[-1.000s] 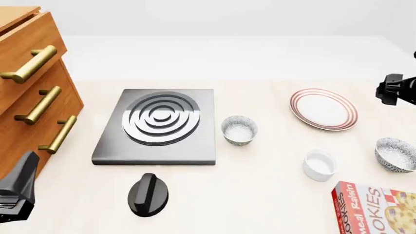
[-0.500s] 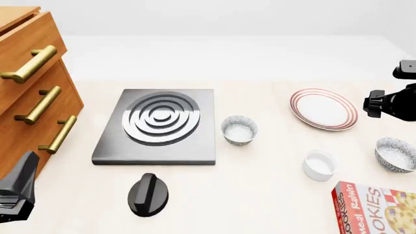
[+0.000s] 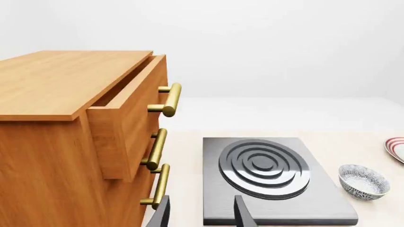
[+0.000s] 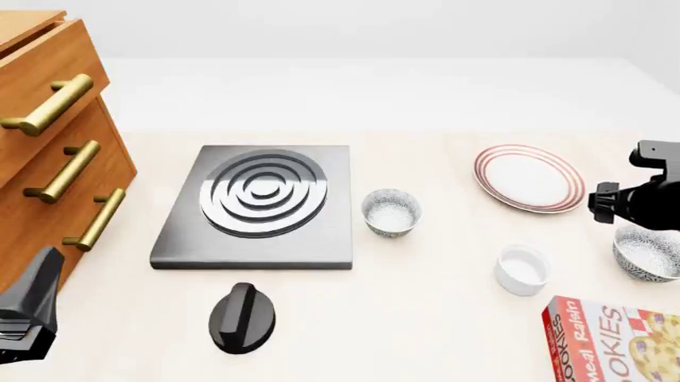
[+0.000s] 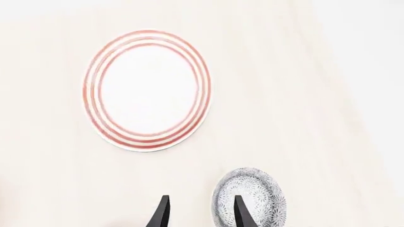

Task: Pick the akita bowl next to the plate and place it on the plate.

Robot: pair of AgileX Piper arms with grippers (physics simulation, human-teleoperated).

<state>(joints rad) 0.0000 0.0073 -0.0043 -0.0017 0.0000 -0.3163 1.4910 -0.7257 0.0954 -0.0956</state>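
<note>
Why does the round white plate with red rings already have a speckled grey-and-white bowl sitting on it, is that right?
Not right. The round white plate with red rings is bare; the speckled grey-and-white bowl sits beside it on the table, near the right claw. The right wrist view shows this.

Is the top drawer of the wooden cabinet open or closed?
Open a little. In the left wrist view the top drawer sticks out past the two drawer fronts below it, with a dark gap under the cabinet top.
</note>
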